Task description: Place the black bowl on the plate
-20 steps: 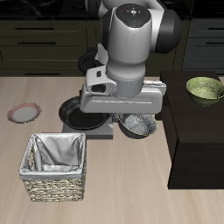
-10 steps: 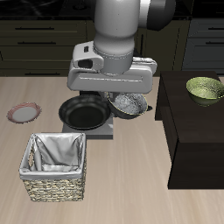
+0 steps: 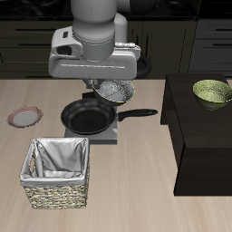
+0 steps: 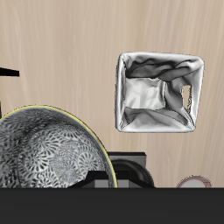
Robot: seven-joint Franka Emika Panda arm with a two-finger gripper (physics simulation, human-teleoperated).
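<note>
Black bowl (image 4: 44, 149) speckled grey-white inside; plate (image 3: 24, 117) pink-rimmed.

Two simulated camera views. The exterior view looks from the front and above, angled down at the wooden desk (image 3: 136, 195), with the robot arm (image 3: 95, 41) facing the camera and dark cabinets behind. It takes in most of the desk from a middle distance. The wrist view rides on the arm, looks straight down at the desk (image 4: 52, 44) from close range, and is turned half a turn. Both views share the lined wicker basket (image 3: 57, 171) (image 4: 157, 92) and plate (image 3: 24, 117) (image 4: 194, 183).
</note>
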